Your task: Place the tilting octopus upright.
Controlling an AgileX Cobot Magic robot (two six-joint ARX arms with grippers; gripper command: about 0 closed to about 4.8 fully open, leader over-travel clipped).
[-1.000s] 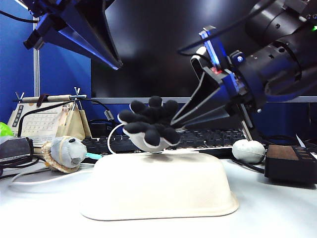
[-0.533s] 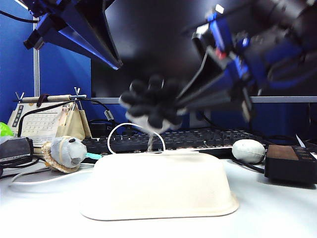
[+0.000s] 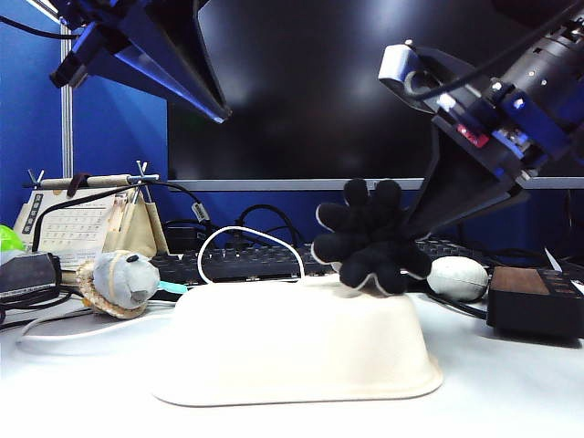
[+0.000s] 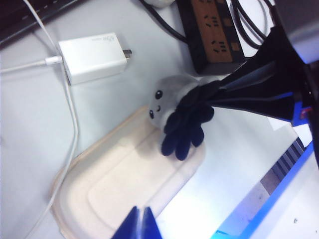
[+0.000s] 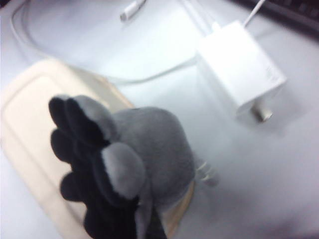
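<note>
item: octopus, black tentacles facing outward, hanging pinched in the closed right gripper over the upturned tray edge, being turned for righting. left gripper: idling above, jaws together, empty.

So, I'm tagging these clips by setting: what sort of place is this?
Probably an office desk used as a test bench: a monitor and keyboard behind, a desk calendar, a power strip.

White tabletop bore an upturned cream pulp tray. Behind the tray lay a black keyboard; beside it, a white charger block and black power strip.
</note>
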